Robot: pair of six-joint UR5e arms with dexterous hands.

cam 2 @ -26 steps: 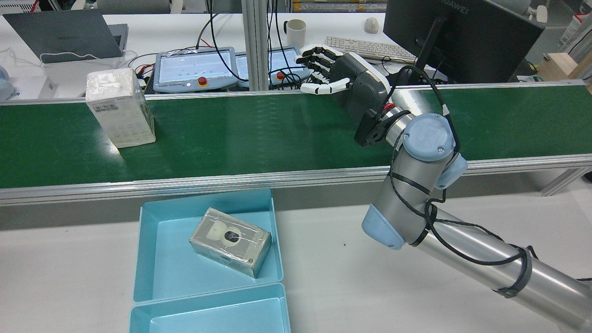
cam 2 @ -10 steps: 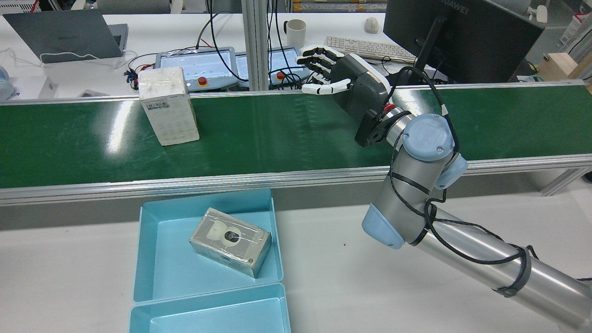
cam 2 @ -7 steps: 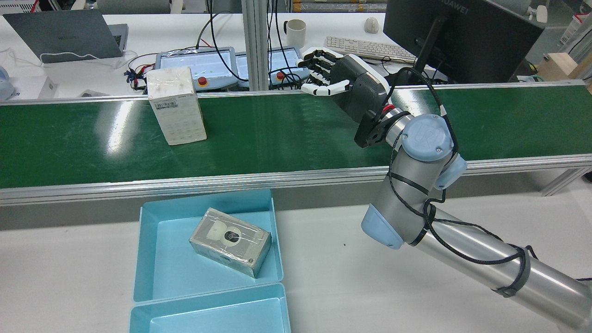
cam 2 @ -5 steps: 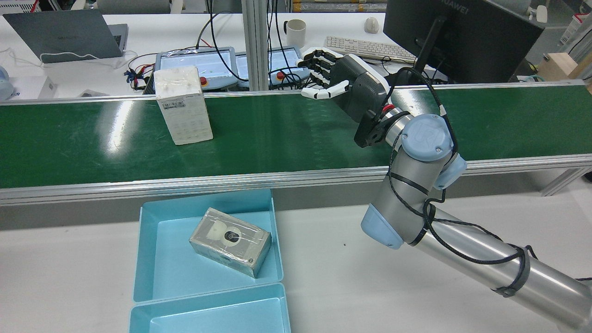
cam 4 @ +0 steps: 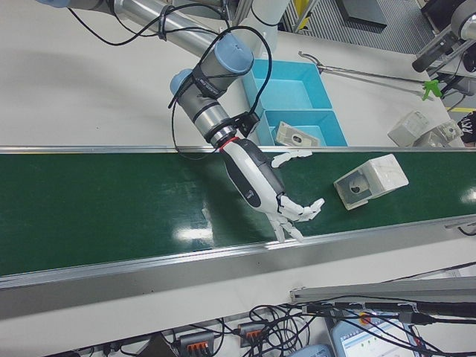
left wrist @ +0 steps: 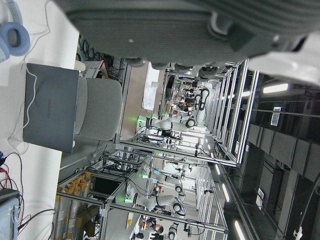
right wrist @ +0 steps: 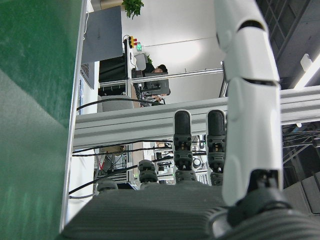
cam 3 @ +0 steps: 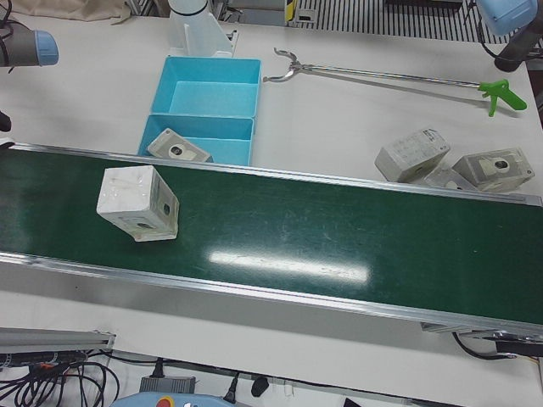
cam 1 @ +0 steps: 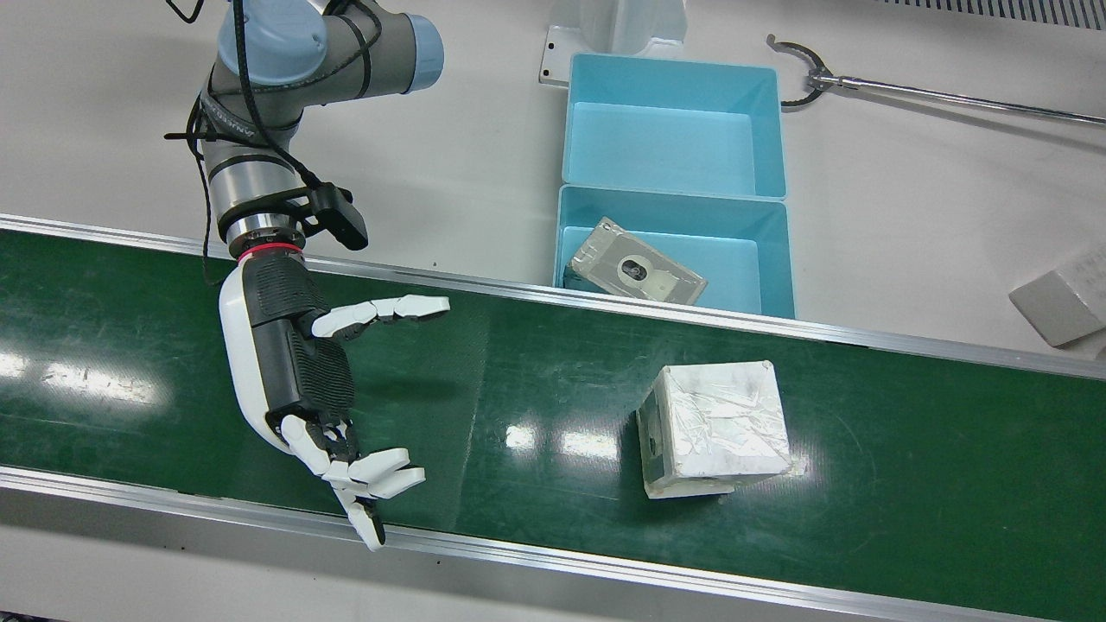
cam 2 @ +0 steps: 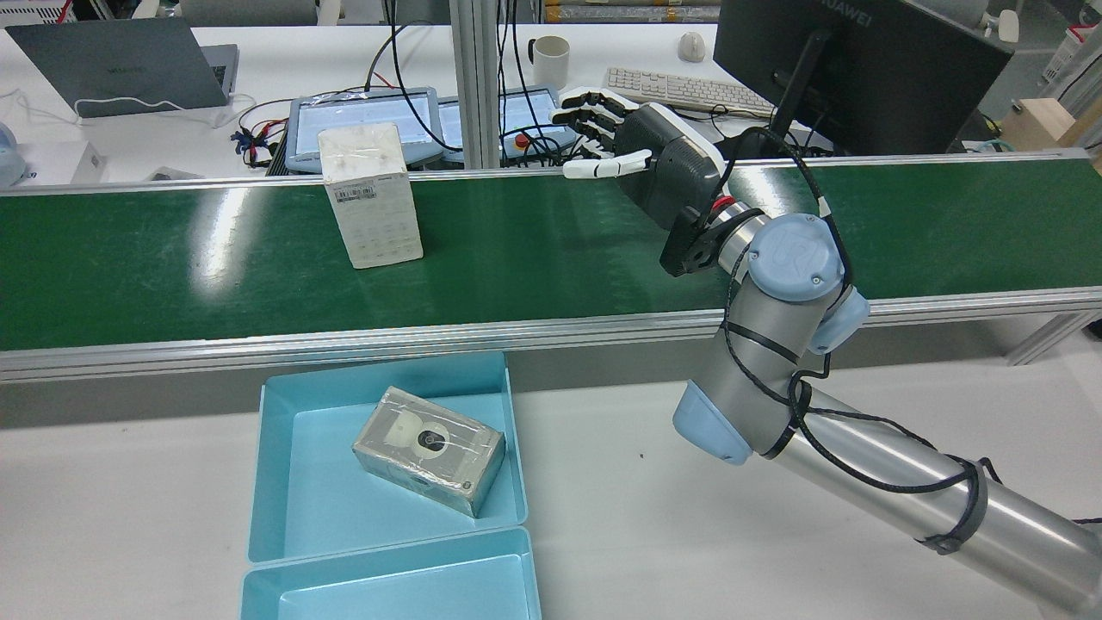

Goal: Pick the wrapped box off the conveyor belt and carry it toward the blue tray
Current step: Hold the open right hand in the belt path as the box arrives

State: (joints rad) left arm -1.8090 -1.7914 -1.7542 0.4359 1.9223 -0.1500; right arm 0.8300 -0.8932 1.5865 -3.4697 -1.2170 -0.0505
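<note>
Green conveyor belt (cam 1: 907,466) runs across the station between aluminium rails, with a white table on the robot's side and desks with a laptop (cam 2: 120,65), one mug (cam 2: 549,60) and a keyboard (cam 2: 689,88) on the far side. One wrapped box (cam 1: 715,429) stands upright on the belt, touching nothing else; the rear view shows it as a tall white block (cam 2: 370,195) near the belt's far edge, well apart from the hand. The right hand (cam 1: 298,363) hovers over the belt, palm turned toward the box, fingers (cam 1: 380,473) spread apart and holding nothing, the thumb (cam 1: 393,308) stretched out on its own. The right-front view shows the same hand (cam 4: 262,182) with a clear gap of belt between it and the box (cam 4: 370,181).

Two blue trays sit end to end on the table just beside the belt: the one nearer the belt (cam 1: 773,250) holds one grey wrapped box (cam 1: 635,272) lying tilted, the farther one (cam 1: 769,130) holds nothing. Three more wrapped boxes lie on the table at the left arm's side: all three close together. One long reacher tool (cam 3: 382,76) with a green handle lies across the table beyond the trays.

The left hand's own camera shows only a grey edge of the left hand (left wrist: 200,25); whether its fingers are spread or closed cannot be told
</note>
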